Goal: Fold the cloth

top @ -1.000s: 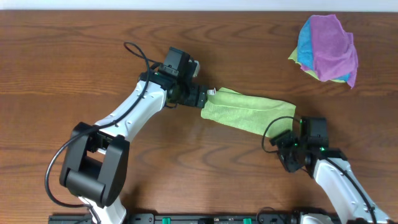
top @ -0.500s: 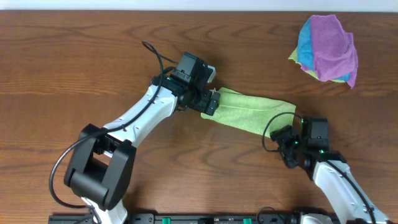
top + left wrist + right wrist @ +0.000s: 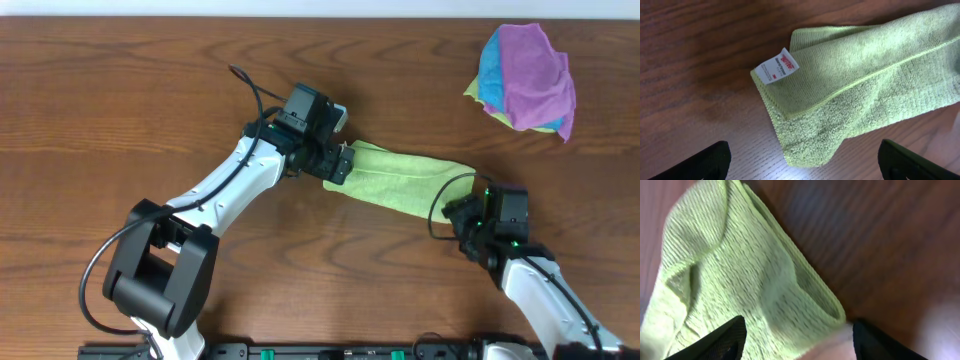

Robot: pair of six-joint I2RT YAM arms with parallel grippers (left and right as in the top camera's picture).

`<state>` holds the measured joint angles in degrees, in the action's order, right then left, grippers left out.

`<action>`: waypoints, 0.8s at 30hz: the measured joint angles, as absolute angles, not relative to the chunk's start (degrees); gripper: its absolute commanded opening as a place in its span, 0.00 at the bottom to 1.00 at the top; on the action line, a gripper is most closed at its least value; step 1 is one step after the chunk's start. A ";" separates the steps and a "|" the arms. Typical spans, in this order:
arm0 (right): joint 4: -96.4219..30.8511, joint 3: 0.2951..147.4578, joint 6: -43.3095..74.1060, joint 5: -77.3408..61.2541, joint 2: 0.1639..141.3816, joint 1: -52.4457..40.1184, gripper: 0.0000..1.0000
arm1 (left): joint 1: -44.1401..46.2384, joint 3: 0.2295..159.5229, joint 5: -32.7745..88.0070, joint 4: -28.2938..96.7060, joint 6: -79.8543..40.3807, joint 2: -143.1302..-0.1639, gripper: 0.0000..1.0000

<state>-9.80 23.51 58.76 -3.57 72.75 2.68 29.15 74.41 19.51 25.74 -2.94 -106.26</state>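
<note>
Lime-green microfibre cloth (image 3: 400, 178), folded into a long strip, lies mid-table, slightly toward the right edge. My left gripper (image 3: 805, 165) and right gripper (image 3: 795, 340) both gape wide, empty, over opposite ends. I'd pinch both layers squarely at each end.

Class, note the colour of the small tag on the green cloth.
White tag, red logo; best in left wrist view.

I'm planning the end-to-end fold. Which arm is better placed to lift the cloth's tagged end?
Left, probably. The left tool, open, hangs over the tagged end of the cloth, tag in its wrist view; the right tool is at the opposite end.
</note>
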 measured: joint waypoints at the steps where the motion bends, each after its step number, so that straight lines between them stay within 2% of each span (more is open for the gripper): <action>1: -8.82 23.57 58.76 -3.36 73.34 2.68 0.69 | 29.15 74.41 19.51 25.58 -2.92 -106.26 0.95; 3: -6.66 23.99 58.67 -3.16 74.89 2.68 0.68 | 29.15 74.41 19.51 25.43 -2.92 -106.26 0.96; 8: -3.05 24.62 58.30 -3.01 77.76 2.68 0.56 | 29.15 74.41 19.51 25.41 -2.94 -106.26 0.96; 12: -2.61 24.64 58.22 -3.01 78.85 2.96 0.34 | 29.39 74.41 19.51 25.36 -2.98 -106.26 0.99; 14: -2.72 24.60 58.08 -3.14 79.11 3.18 0.26 | 29.82 74.41 19.51 25.21 -3.14 -106.26 1.00; 15: -2.74 24.56 58.06 -3.14 79.22 3.22 0.21 | 30.11 74.41 19.51 25.17 -3.25 -106.26 0.94; 17: -2.90 24.49 58.17 -3.18 79.44 3.27 0.12 | 30.96 74.41 19.53 24.84 -4.05 -106.26 0.90; 19: -3.09 24.29 58.17 -3.18 79.57 3.31 0.04 | 31.99 74.41 19.40 23.97 -5.13 -106.26 0.77; 21: -3.05 24.25 58.13 -3.20 79.61 3.31 0.01 | 32.49 74.41 19.29 23.66 -6.00 -106.26 0.66; 24: -3.07 24.25 58.13 -3.20 79.61 3.31 0.01 | 33.17 74.41 19.05 23.40 -6.70 -106.26 0.40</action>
<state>-3.07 24.25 58.13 -3.20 79.61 3.31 33.17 74.41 19.05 23.40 -6.70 -106.26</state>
